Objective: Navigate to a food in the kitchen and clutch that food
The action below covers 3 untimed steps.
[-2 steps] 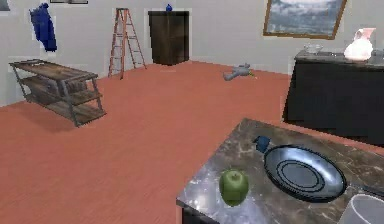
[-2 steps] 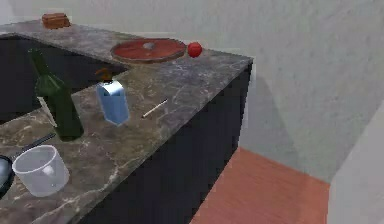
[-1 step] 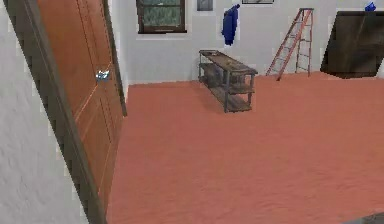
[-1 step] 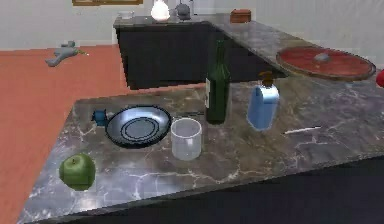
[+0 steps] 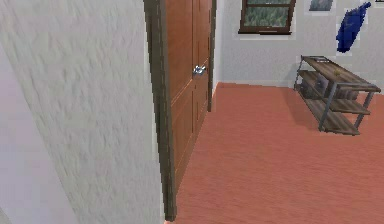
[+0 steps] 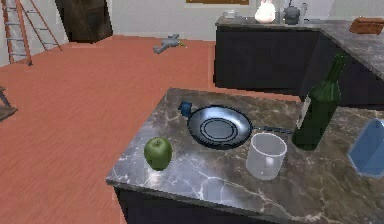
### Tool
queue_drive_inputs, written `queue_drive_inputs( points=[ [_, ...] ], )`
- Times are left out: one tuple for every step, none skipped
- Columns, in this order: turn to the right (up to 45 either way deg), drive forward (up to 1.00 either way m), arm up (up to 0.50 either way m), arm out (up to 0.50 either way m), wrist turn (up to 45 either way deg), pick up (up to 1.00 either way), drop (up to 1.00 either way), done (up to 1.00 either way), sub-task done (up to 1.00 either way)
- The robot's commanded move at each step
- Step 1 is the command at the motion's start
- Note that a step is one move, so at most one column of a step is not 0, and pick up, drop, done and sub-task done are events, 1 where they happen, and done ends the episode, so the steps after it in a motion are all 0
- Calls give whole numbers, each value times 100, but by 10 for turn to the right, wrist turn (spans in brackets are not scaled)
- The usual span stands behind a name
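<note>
— Kitchen island of dark marbled stone (image 6: 200,178) is taking up the near part of the arm side view. What is the pincer doing?

— Released, clenched or grasping: I cannot tell. Nor can I tell how things are lying relative to the pincer, so I am going outward from the island's near edge.

— Where is the food sitting?

— A round green apple (image 6: 158,152) is sitting near the island's left corner, apart from everything else. Farther in, a round dark metal pan with a blue-grey inside (image 6: 220,127) is lying flat. A small blue object (image 6: 185,108) is showing just beside its far left rim; what it is, I cannot tell.

— And to the pan's right?

— A white translucent cup (image 6: 267,155) is standing upright just beside the pan, and a tall dark green glass bottle (image 6: 320,105) is standing behind the cup. A pale blue block (image 6: 368,148) is showing at the right edge.

— Beyond the island?

— Terracotta-red floor (image 6: 90,100) is stretching out to a dark-fronted counter (image 6: 265,60), which is bearing a glowing pale shape (image 6: 265,12) and a grey kettle (image 6: 291,13). An orange wooden stepladder (image 6: 18,35) is standing far left, and a small grey object (image 6: 168,43) is lying on the floor.

— And the forward view?

— A brown wooden door with a silver handle (image 5: 185,85) is standing beside a white textured wall (image 5: 80,110). Past it, a low slatted shelf rack (image 5: 335,92) is standing below a hanging blue garment (image 5: 350,28), near a dark-framed window (image 5: 268,15).
</note>
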Motion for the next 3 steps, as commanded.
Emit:
queue_drive_inputs(
  points=[
    [0, 0, 50, 0, 0, 0, 0, 0, 0],
    [0, 0, 38, 0, 0, 0, 0, 0, 0],
    [0, 0, 0, 10, 0, 0, 0, 0, 0]
  ],
)
